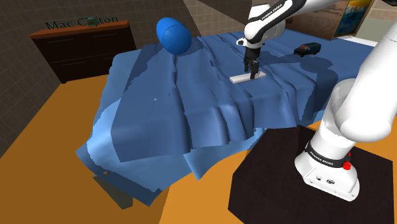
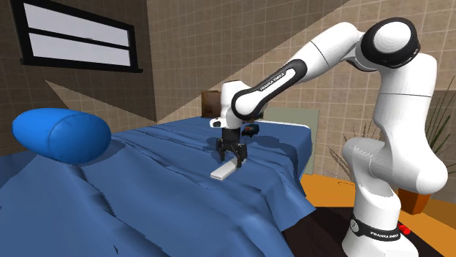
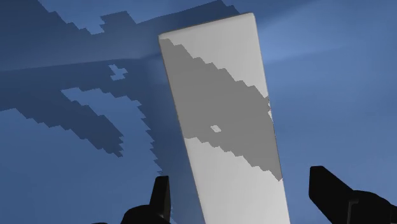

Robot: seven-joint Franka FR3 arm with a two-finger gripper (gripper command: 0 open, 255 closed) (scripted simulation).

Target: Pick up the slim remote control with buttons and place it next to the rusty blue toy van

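Remote control [image 1: 248, 78], drawn as a plain white slab, lay flat on the rumpled blue bedspread [image 1: 191, 108] in the shoulder view. It sat directly under the black gripper [image 1: 252, 71], which hung point-down over it. The dark toy van [image 1: 310, 48] sat well apart toward that view's upper right, and a blue pillow [image 1: 172, 35] lay toward the upper left. In the second exterior view the gripper [image 2: 232, 156] stood just above the remote control [image 2: 224, 171], nearer its far end, fingers spread, with the toy van [image 2: 251, 130] partly hidden behind the hand. In the wrist view the two fingertips [image 3: 162, 194] stood apart on either side of the remote control [image 3: 219, 114], neither touching it. Its long axis ran away from the hand between them, slightly askew. Closing would likely pinch it across its narrow width.
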